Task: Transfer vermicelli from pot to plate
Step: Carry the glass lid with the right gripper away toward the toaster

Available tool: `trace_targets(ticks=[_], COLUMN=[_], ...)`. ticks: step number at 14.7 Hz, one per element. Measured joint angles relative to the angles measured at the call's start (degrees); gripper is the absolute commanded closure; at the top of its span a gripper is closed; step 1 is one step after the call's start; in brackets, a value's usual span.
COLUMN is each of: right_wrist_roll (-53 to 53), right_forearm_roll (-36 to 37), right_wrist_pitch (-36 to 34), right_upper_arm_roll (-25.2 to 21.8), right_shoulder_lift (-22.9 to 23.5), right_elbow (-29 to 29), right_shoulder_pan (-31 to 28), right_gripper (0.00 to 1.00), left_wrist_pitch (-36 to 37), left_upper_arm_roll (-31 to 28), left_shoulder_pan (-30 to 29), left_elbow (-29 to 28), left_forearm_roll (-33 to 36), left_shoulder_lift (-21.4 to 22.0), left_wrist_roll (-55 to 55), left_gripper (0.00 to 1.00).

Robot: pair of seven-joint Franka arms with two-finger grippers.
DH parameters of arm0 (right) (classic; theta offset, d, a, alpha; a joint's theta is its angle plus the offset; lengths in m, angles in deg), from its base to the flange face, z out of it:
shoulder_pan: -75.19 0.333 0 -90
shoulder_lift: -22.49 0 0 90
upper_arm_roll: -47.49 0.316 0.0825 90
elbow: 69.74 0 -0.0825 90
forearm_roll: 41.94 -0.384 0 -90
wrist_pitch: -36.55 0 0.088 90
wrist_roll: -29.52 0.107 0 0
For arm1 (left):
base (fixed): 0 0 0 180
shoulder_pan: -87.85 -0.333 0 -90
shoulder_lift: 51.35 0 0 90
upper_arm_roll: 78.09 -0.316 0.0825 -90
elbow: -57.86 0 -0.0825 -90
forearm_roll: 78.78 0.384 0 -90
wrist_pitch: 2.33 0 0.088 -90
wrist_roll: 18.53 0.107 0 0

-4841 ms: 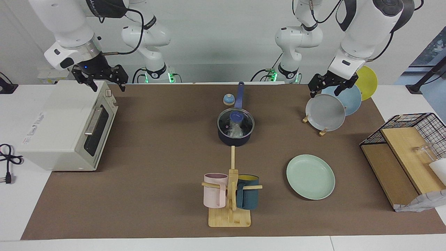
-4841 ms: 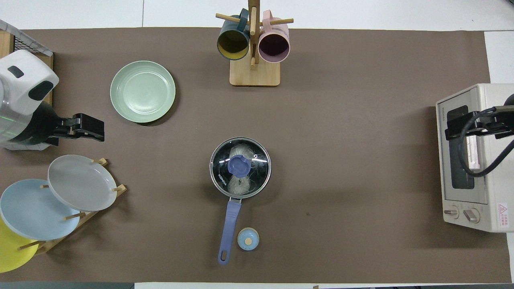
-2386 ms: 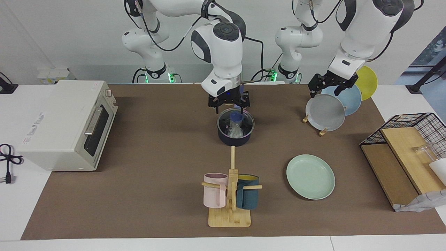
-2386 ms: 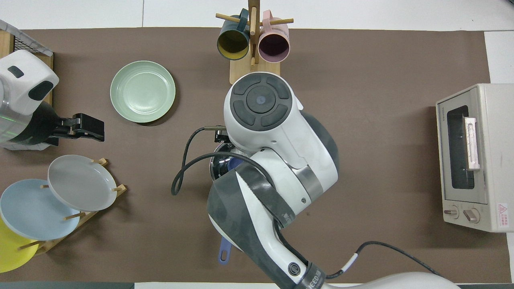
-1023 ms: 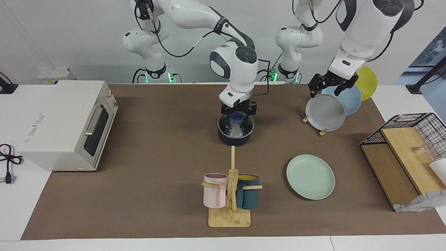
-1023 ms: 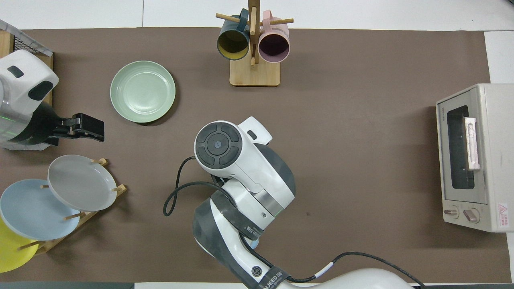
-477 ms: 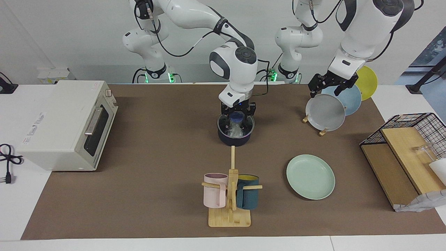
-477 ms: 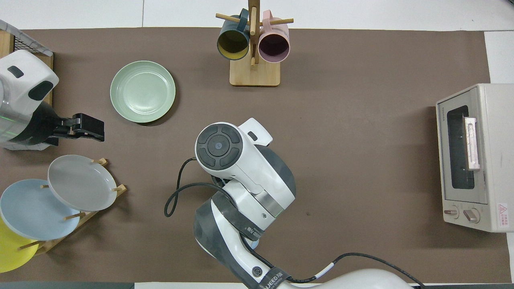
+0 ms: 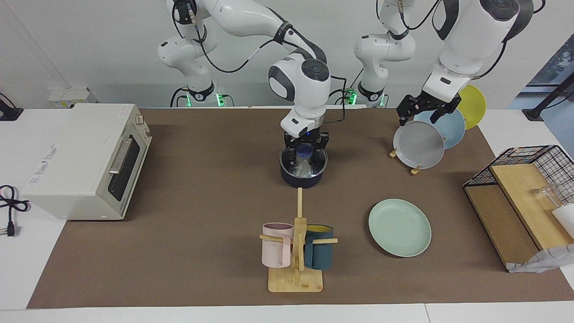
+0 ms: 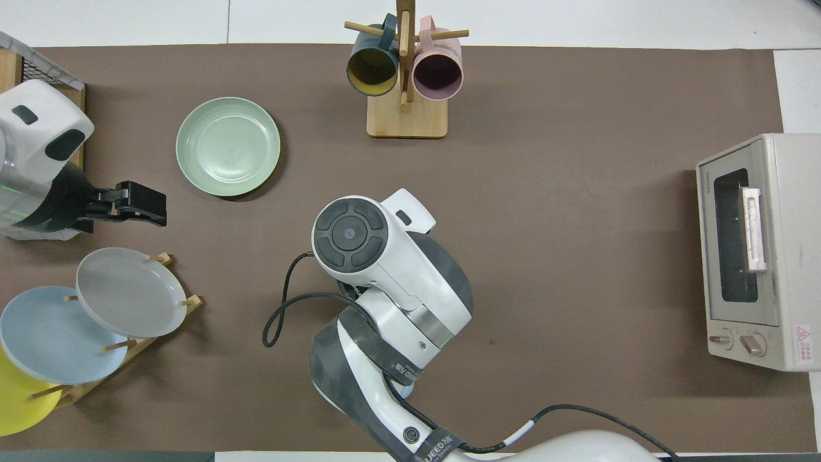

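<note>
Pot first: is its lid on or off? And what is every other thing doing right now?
pot: lid on, vermicelli inside.
lid: on the pot, right gripper around its knob.
plate: empty, flat on the table.
left gripper: waiting over the plate rack.
grey plate: leaning in the rack.
toaster oven: door shut.
mugs: hanging on the stand.
</note>
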Motion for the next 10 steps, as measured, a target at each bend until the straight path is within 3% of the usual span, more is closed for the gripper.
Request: trace_targets(ticks=[5,10], right_wrist_roll=[-6.1,-27.1], right_forearm_roll=[0.1,0.1], right_wrist_pitch=[-5.0,-9.3], right_upper_arm_roll=[-0.6,-0.9], right_shoulder_lift=[-2.1,-4.2], right_elbow=[4.5,3.7], right_shoulder_pan=[-4.6,-18.0], right_gripper=[0.60,0.59], left_wrist_pitch=[0.0,0.0], left_upper_arm_roll=[0.0,0.0], left_shoulder_pan=[0.0,0.0], left_elbow=[0.0,0.0], left_forearm_roll=[0.0,0.0], left_shoulder_lift=[0.0,0.0], left_wrist_roll=[0.0,0.0], left_gripper=[0.00,0.00])
